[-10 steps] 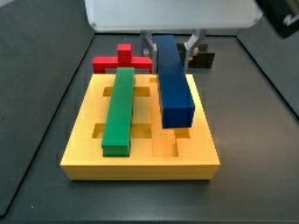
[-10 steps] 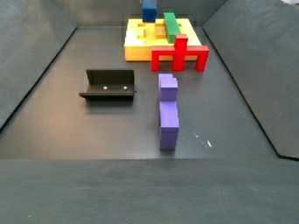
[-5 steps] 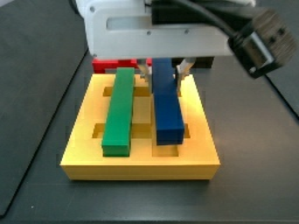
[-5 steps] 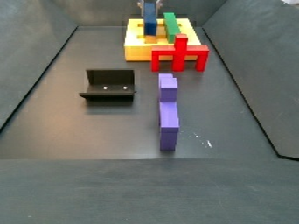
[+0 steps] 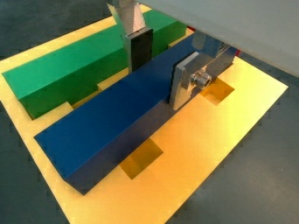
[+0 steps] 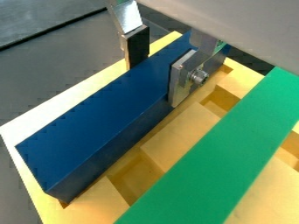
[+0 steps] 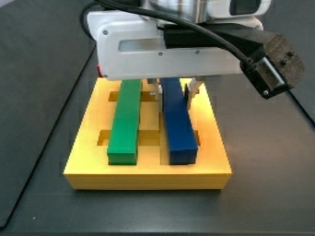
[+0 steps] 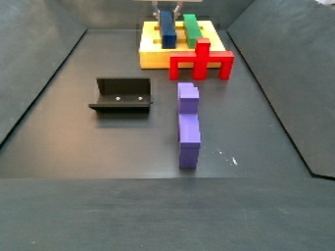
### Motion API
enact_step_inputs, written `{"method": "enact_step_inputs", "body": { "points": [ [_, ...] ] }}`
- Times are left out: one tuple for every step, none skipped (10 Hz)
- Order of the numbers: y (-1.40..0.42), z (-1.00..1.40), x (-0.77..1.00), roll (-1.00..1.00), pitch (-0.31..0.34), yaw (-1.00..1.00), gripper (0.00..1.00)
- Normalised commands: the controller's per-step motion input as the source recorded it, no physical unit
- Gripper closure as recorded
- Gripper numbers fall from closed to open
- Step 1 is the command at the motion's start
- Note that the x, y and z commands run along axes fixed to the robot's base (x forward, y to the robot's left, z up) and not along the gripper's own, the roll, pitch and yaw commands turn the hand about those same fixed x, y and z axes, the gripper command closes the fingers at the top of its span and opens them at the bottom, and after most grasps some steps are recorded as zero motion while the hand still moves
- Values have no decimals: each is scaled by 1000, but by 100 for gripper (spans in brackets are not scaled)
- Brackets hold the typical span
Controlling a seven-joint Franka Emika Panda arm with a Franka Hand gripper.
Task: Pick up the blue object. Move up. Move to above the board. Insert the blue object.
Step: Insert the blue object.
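Observation:
The blue object (image 7: 180,124) is held just over the yellow board (image 7: 147,171), not yet in its lengthwise groove, parallel to the green bar (image 7: 127,115). My gripper (image 7: 175,94) stands over the bar's far half with one finger on each long side, shut on it. Both wrist views show the navy bar (image 5: 105,122) (image 6: 100,131) between the silver fingers, with the gripper (image 5: 160,80) (image 6: 156,79) straddling it and the board (image 5: 222,166) beneath. In a side view the gripper (image 8: 167,12) sits over the bar (image 8: 169,32) at the far end of the floor.
The green bar (image 8: 193,27) fills the neighbouring groove. A red cross-shaped block (image 8: 201,64) stands against the board's near edge (image 8: 155,59). A violet-blue post (image 8: 189,123) lies on the dark floor, with the fixture (image 8: 121,95) to its left.
The blue object was held tilted above the board; it has come down close to the board, not yet into the groove, with the gripper lowering with it.

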Motion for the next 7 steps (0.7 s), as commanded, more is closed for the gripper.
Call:
{"method": "enact_step_inputs", "body": {
  "points": [
    [0,-311,149,0,0,-86,100],
    [40,-277,6,0,0,-151,100],
    [46,-200,0,0,0,-194,100],
    [66,-171,-149,0,0,-180,100],
    [83,-140,-189,13,0,-297,100],
    [74,-171,-129,0,0,-451,100],
    [46,-174,-83,0,0,-471,100]
  ]
}}
